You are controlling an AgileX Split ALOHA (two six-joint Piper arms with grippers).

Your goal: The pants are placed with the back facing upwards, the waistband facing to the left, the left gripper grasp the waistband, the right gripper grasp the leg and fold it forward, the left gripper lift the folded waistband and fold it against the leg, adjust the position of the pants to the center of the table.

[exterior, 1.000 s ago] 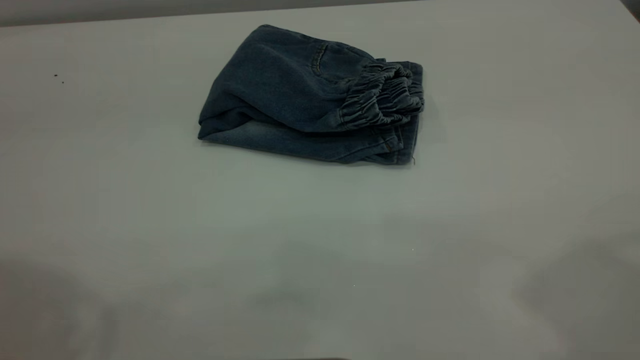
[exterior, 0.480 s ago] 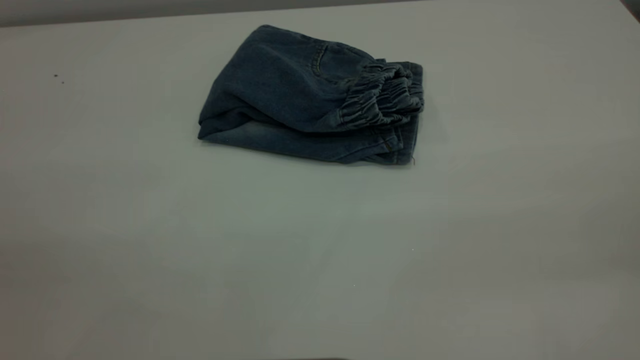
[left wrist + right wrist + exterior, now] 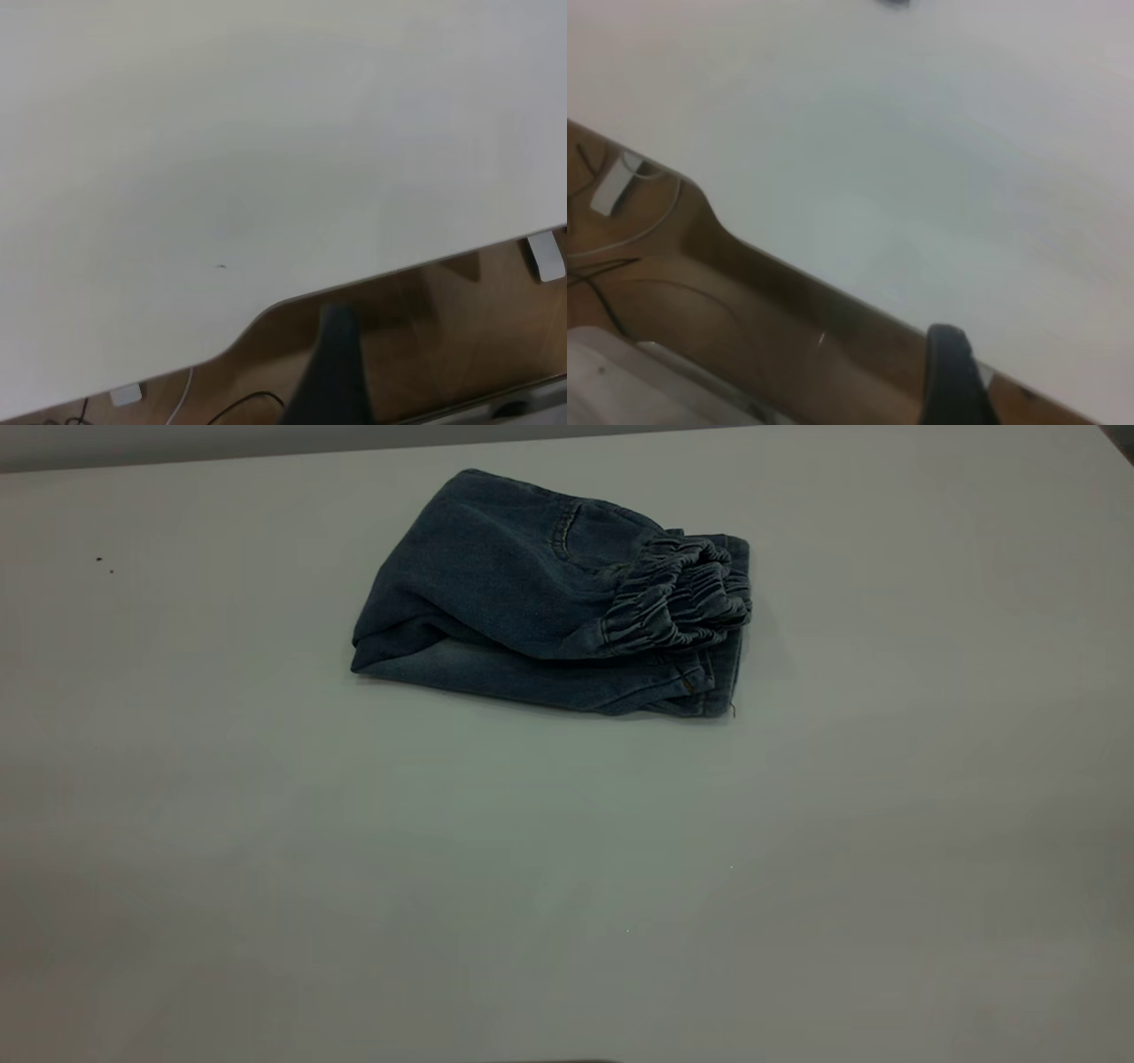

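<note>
Dark blue denim pants lie folded into a compact bundle at the far middle of the white table. The gathered elastic waistband rests on top at the bundle's right end, over the leg hems. A back pocket seam shows on the upper layer. Neither gripper appears in the exterior view. In the left wrist view a dark part of my left gripper hangs past the table's edge, above the floor. My right gripper shows the same way at the table's edge, far from the pants.
Two tiny dark specks mark the table at the far left. Below the table's edges are a wooden floor, cables and white fittings.
The faint shadows on the near part of the table have shifted and softened. The pants have not moved.
</note>
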